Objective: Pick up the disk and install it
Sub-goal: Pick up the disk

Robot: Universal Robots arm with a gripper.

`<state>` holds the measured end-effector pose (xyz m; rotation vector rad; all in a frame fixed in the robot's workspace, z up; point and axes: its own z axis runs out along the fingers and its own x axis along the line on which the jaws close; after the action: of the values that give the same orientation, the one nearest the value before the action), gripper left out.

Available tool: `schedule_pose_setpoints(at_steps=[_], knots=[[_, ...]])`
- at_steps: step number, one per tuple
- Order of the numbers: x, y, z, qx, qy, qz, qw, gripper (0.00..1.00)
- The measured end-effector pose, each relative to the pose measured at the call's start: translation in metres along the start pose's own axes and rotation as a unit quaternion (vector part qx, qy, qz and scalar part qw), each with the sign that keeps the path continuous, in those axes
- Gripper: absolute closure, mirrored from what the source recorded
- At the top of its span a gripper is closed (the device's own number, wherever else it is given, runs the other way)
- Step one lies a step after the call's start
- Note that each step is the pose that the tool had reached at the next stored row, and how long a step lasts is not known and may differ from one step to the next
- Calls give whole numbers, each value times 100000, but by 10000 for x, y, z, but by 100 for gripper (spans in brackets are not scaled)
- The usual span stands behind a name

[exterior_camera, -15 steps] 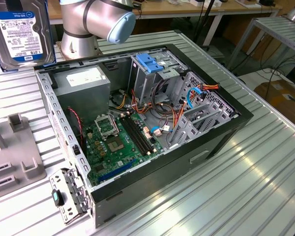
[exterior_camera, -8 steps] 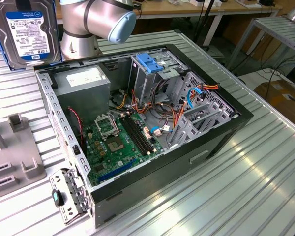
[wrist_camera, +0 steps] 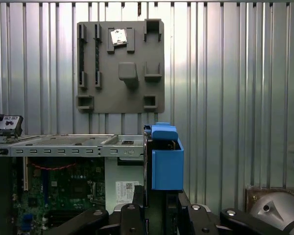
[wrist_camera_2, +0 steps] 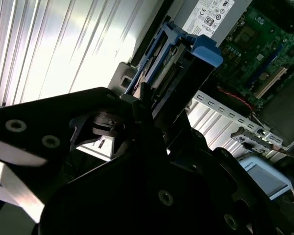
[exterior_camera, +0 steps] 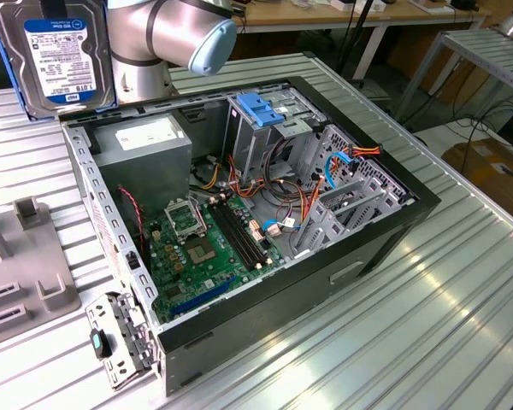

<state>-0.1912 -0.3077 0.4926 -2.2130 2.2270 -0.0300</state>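
Note:
The disk hangs upright in the air at the exterior view's upper left, its white label with a blue band facing the camera, just beyond the case's far left corner and beside the robot arm. In both wrist views I see it edge-on, with its blue carrier frame on the end away from the wrist. My gripper is shut on the disk, one black finger on each flat face. Below the disk lie the case's edge and the ribbed table.
The open computer case lies on the ribbed metal table. Inside are a grey power-supply box, a motherboard, loose cables and a metal drive cage topped by a light-blue bracket. A grey fixture plate lies beside the case.

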Motion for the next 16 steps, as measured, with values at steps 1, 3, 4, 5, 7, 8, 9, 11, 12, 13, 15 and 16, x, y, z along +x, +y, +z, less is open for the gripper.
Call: schedule_pose_setpoints(at_steps=[1, 3, 4, 5, 7, 8, 9, 11, 12, 13, 15, 16], knots=[[0, -19, 0, -3, 2, 2, 100000, 65], [0, -48, 0, -2, 2, -3, 100000, 65], [0, -64, 1, 1, 1, -2, 100000, 65], [0, -85, 1, 3, 0, 0, 100000, 65], [-1, -122, 2, 0, 1, 2, 100000, 65], [-1, -137, 2, -3, 2, 4, 100000, 65], [-1, -175, 3, 3, -2, -3, 100000, 65], [-2, -230, 3, -3, 1, -3, 100000, 65], [-1, -245, 3, -2, 1, -3, 100000, 65], [-2, -272, 4, 0, 1, 1, 100000, 65], [-2, -307, 5, 1, -1, 2, 100000, 65], [-2, -328, 5, 2, -1, 2, 100000, 65]])
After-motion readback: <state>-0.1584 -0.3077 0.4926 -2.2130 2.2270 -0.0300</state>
